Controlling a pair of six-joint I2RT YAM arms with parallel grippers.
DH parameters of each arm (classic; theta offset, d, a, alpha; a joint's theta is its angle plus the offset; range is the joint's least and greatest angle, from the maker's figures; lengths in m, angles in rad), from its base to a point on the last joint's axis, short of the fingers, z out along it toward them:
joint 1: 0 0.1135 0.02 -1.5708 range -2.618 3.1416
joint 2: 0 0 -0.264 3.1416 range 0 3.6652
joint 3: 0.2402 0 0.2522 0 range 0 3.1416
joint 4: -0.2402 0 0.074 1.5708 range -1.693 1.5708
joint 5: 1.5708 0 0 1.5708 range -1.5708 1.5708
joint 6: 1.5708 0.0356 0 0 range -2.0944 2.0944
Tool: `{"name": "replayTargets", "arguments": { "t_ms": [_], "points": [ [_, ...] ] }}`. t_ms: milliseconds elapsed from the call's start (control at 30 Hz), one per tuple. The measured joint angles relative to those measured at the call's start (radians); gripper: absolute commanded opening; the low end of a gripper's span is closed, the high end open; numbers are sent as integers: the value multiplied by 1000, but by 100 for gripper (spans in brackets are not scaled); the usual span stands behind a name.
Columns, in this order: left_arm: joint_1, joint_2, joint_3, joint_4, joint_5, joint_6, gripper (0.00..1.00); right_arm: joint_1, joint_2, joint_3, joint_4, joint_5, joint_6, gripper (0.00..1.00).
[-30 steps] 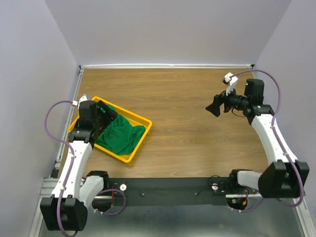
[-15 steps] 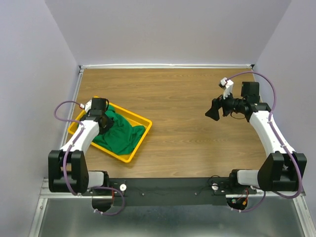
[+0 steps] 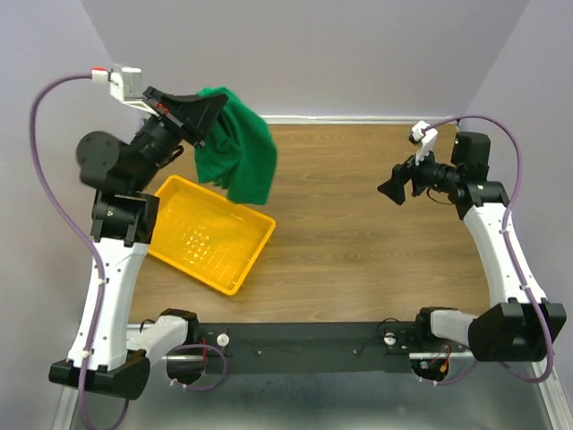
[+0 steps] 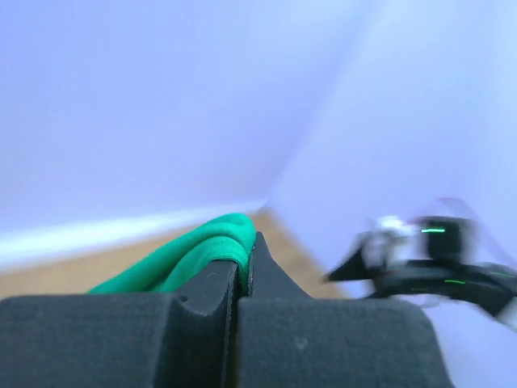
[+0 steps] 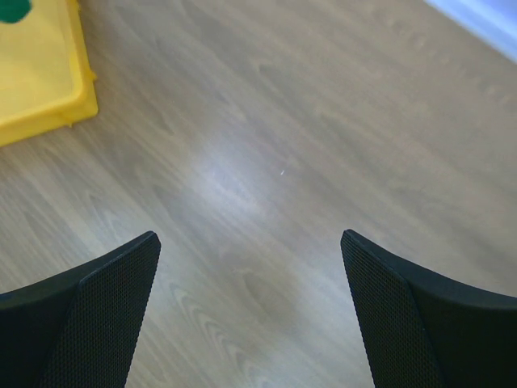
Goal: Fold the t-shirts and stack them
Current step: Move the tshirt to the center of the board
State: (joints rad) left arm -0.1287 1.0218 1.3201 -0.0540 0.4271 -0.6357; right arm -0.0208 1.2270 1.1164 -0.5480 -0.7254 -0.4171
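Observation:
A green t-shirt (image 3: 240,152) hangs bunched in the air above the table's back left, clear of the tray. My left gripper (image 3: 213,115) is raised high and shut on its top edge. In the left wrist view the green cloth (image 4: 194,255) is pinched between the closed black jaws of the left gripper (image 4: 245,246). My right gripper (image 3: 391,191) hovers over the right side of the table, open, with nothing between its fingers. The right wrist view has the right gripper (image 5: 250,242) over bare wood.
The yellow tray (image 3: 210,235) lies at the left of the wooden table, with no cloth inside it; its corner (image 5: 44,73) shows in the right wrist view. Purple walls close in the back and both sides.
My left gripper closed on the t-shirt in the tray and lifted it high up and back, out of the tray. The right arm barely shifted.

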Motion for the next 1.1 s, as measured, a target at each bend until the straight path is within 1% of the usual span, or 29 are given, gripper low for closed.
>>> {"name": "replayTargets", "arguments": {
  "t_ms": [100, 167, 200, 267, 400, 500, 667, 700, 733, 800, 900, 967, 1033, 1100],
  "points": [
    [-77, 46, 181, 204, 119, -63, 0, 0, -15, 80, 1, 11, 6, 100],
    [-122, 73, 250, 261, 152, -85, 0, 0, -22, 124, 4, 39, 18, 100],
    [-159, 108, 310, 307, 174, -102, 0, 0, -24, 141, 5, 57, 24, 100],
    [-201, 146, 346, 340, 186, -113, 0, 0, -25, 177, 7, 111, 38, 100],
    [-303, 225, 347, 375, 191, -121, 0, -2, -25, 214, 15, 236, 69, 100],
    [-374, 299, 290, 373, 190, -116, 0, -14, -26, 225, 27, 312, 84, 100],
    [-475, 429, 208, 340, 191, -88, 0, -26, -34, 221, 32, 363, 99, 100],
    [-498, 451, 193, 333, 194, -77, 6, -27, -40, 216, 34, 368, 102, 100],
    [-515, 469, 178, 323, 199, -64, 17, -27, -42, 212, 35, 370, 103, 100],
    [-536, 485, 160, 298, 202, -31, 59, -27, -51, 200, 36, 372, 105, 100],
    [-559, 495, 142, 222, 153, 42, 74, -29, -56, 178, 40, 372, 105, 100],
    [-567, 509, 144, 130, 55, 98, 76, -29, -57, 155, 46, 365, 101, 100],
    [-574, 525, 154, 35, -91, 143, 85, -31, -56, 129, 26, 309, 76, 100],
    [-576, 530, 156, -55, -271, 185, 98, -32, -50, 118, -31, 216, 20, 100]
  ]
}}
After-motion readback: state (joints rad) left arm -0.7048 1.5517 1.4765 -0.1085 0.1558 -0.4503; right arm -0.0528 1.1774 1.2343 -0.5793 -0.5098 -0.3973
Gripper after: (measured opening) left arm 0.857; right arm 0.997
